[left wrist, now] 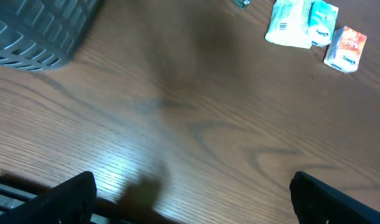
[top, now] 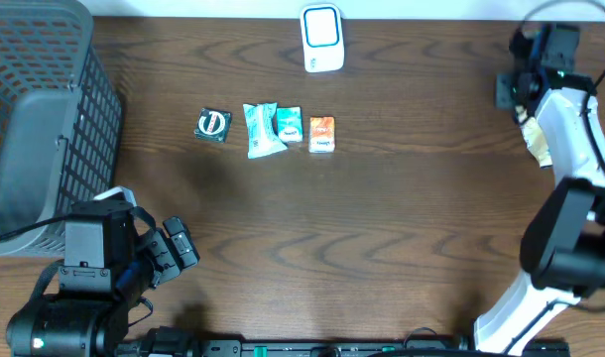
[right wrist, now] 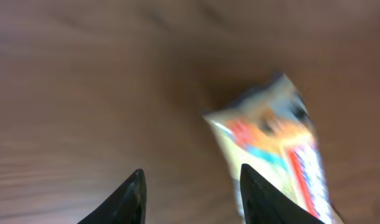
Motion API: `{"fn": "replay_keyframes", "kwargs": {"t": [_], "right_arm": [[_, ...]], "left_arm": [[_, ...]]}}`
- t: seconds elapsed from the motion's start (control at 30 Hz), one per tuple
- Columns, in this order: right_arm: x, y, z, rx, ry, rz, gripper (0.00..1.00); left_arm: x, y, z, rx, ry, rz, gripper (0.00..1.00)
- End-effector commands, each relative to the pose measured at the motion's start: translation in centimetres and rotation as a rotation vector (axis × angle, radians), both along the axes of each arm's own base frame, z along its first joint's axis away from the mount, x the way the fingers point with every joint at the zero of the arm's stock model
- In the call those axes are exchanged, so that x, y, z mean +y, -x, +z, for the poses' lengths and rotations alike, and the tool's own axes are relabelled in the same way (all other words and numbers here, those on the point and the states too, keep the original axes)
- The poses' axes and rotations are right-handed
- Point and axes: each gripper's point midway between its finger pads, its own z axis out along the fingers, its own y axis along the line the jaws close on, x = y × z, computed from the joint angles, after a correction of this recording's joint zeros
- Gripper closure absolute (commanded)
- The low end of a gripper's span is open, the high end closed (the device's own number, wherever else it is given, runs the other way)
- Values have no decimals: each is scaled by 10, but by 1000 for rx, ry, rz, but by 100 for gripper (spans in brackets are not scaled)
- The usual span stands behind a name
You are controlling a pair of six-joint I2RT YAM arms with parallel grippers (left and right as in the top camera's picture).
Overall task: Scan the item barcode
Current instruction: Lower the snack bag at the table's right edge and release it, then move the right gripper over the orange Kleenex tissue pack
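The scanner (top: 322, 38), a white unit with a blue-edged face, stands at the table's far edge. A cream snack packet (right wrist: 271, 143) with orange and red print lies on the wood at the far right, partly under my right arm (top: 537, 144). In the right wrist view my right gripper (right wrist: 192, 169) is open with bare wood between its dark fingertips. The blurred packet sits just beside the right-hand fingertip (right wrist: 252, 186). My left gripper (left wrist: 193, 177) hovers wide open over bare wood near the front left (top: 174, 253), holding nothing.
In a row mid-table lie a black round-logo packet (top: 213, 125), a white-teal packet (top: 263, 129), a teal packet (top: 289, 125) and an orange packet (top: 322, 134). A grey mesh basket (top: 45, 109) fills the left edge. The right arm (top: 565, 129) runs along the right edge.
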Motion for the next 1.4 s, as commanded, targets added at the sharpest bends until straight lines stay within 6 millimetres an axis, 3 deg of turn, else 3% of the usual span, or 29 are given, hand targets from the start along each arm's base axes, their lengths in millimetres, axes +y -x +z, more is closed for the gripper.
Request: {"fn": "replay_keyframes", "kwargs": {"t": [0.0,0.07,0.23,0.27,0.37,0.43,0.5,0.67,0.7,0.77,0.87,0.9,1.13,1.3,1.37], "right_arm": [[100,-4,42,-95,-249,295,57],[141,3,46,-83,-373,376,57],[207,19,39,-2,-523,440,60],[230,27,35,39,-558,438,50],[259,43,29,108,-594,437,33],[274,50,27,126,-584,465,40],[286,53,21,139,-554,464,51],[293,52,-5,193,-535,240,50],[296,53,-8,201,-542,213,42],[305,54,-17,221,-564,192,1],[316,55,-21,226,-564,208,3],[319,54,-19,217,-570,211,13],[331,57,-24,230,-594,183,16],[337,61,-49,281,-579,180,6],[338,63,-58,304,-572,175,20]], "left_arm": [[1,0,0,2,-2,6,2],[1,0,0,2,-2,6,2],[1,0,0,2,-2,6,2],[1,0,0,2,-2,6,2],[1,0,0,2,-2,6,2],[1,0,0,2,-2,6,2],[1,0,0,2,-2,6,2],[1,0,0,2,-2,6,2],[1,0,0,2,-2,6,2],[1,0,0,2,-2,6,2],[1,0,0,2,-2,6,3],[1,0,0,2,-2,6,2],[1,0,0,2,-2,6,2],[1,0,0,2,-2,6,2],[1,0,0,2,-2,6,2]]}}
